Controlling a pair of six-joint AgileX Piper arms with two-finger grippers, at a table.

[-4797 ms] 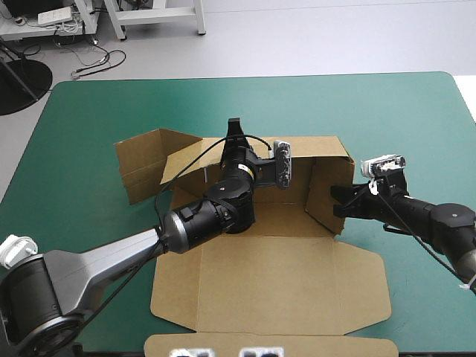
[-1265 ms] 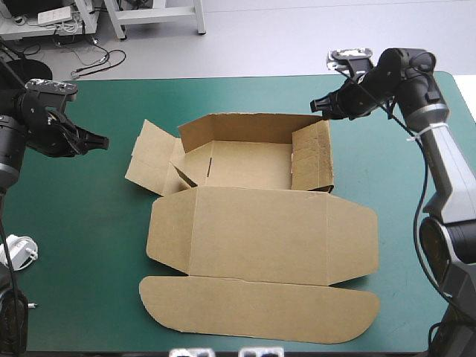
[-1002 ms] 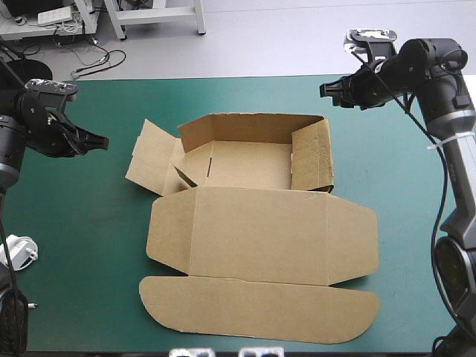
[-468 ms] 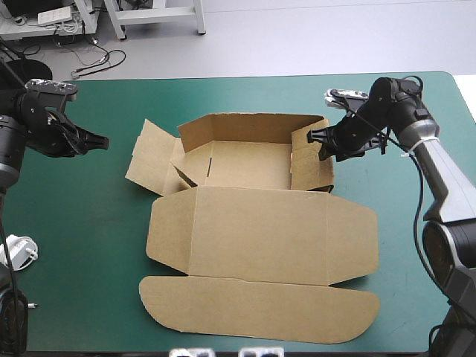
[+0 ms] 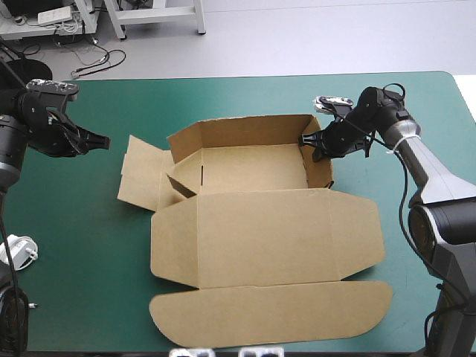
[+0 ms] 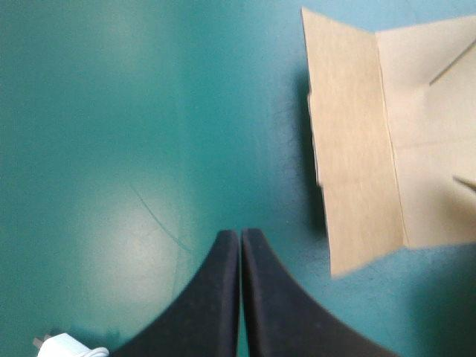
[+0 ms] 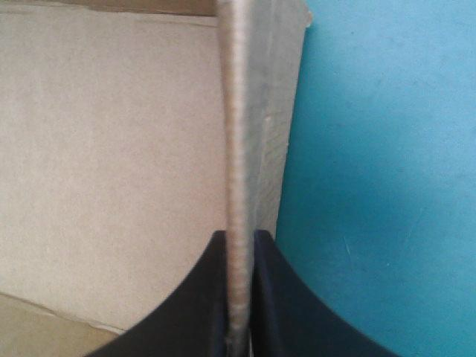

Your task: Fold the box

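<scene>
The brown box lies in the middle of the teal-green table as an open tray. Its back and right walls stand up, its left flaps are splayed outward, and its big lid lies flat toward the near edge. My right gripper is shut on the box, pinching the top edge of the right wall between its black fingers. My left gripper hovers shut over bare cover at the far left, well apart from the box. The splayed left flap shows ahead of it and to one side.
A white object lies at the table's left edge, its corner showing under my left gripper. The lid's rounded tuck flap reaches close to the near edge. Bare cover lies left of the box and along the far edge.
My right gripper came down from above the far right corner and shut on the box's right wall. The box turned slightly and its right wall now stands straighter. The left arm moved from over the box to the far left.
</scene>
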